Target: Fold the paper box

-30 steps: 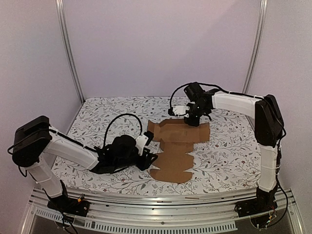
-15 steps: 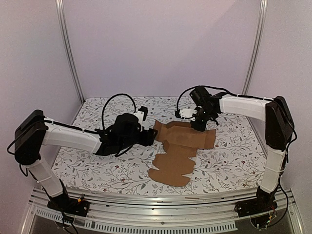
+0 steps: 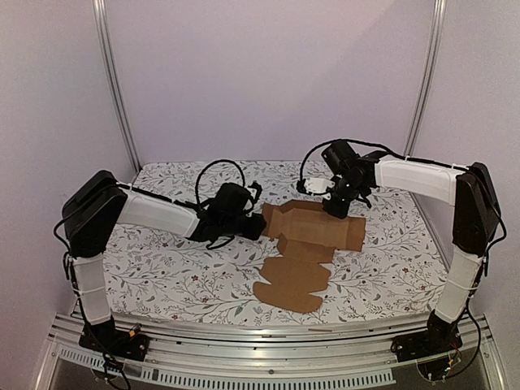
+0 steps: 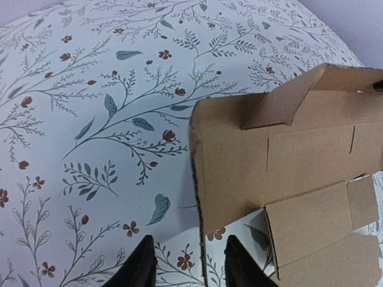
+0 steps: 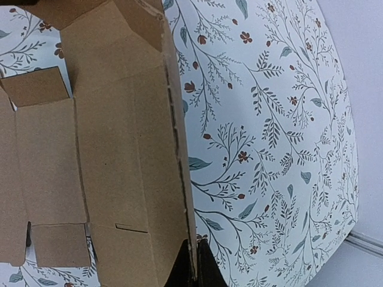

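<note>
**Inspector:** Left gripper [image 3: 257, 227], condition?

**Onlooker:** Its fingers [image 4: 141, 267] are apart, with nothing clamped. From its own wrist view, the left edge of the paper box [image 3: 307, 242] runs into the gap between them. I cannot tell whether either finger touches it.

**Inspector:** Where does the sheet lie from that gripper?

**Onlooker:** Directly to its right. The paper box is unfolded, a cross-shaped sheet in the middle of the table [image 3: 162, 268]. One band runs left to right, from this gripper towards the other arm. A stem lies flat from that band towards the near edge.

**Inspector:** And the right gripper [image 3: 335, 206]?

**Onlooker:** Its fingers are together, pinched on the far edge of the band, right of its middle. That edge looks lifted off the table, and a flap at the far left corner tilts up as well.

**Inspector:** Which arm is better placed for the next fold?

**Onlooker:** In my judgement, the left. The band's long axis runs straight away from its parted fingers. It could close on that end and swing rightward to raise the end panel along its crease. The right arm already serves as the hold.
</note>
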You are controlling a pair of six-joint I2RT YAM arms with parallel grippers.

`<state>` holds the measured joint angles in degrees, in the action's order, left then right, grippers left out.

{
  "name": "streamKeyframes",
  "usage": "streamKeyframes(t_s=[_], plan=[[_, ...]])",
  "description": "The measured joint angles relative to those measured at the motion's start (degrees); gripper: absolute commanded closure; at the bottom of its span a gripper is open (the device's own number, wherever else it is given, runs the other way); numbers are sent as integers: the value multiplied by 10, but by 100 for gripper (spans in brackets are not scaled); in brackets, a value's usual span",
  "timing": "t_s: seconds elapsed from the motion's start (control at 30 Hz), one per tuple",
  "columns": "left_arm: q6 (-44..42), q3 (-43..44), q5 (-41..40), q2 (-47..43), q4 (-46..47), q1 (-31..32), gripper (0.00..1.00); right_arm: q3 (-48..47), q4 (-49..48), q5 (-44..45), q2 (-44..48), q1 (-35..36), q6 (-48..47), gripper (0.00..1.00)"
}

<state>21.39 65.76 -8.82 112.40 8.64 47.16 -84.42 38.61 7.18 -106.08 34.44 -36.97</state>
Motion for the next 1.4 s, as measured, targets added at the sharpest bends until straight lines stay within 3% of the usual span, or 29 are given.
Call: streamKeyframes(t_s=[0.1, 0.2, 0.37, 0.47, 0.73, 1.0, 1.27, 1.4], plan=[[4, 0, 30, 10, 9, -15, 87, 2, 7, 0, 0, 0, 3, 100], [4, 0, 68, 19, 23, -26, 94, 2, 11, -1, 0, 0, 7, 97], [-4, 6, 123, 30, 47, -29, 99, -7, 35, -17, 0, 0, 10, 74], [-10, 8, 144, 35, 58, -29, 100, -37, 62, -28, -5, 0, 5, 69], [-21, 8, 162, 35, 75, -29, 100, -112, 92, -43, -63, 0, -4, 82], [-21, -10, 153, 35, 97, -29, 100, -117, 126, -53, -87, 0, -8, 89], [-30, -14, 149, 35, 104, -29, 100, -156, 155, -58, -86, -5, -9, 48], [-39, -23, 148, 32, 110, -29, 100, -208, 159, -55, -86, -19, -23, 41]])
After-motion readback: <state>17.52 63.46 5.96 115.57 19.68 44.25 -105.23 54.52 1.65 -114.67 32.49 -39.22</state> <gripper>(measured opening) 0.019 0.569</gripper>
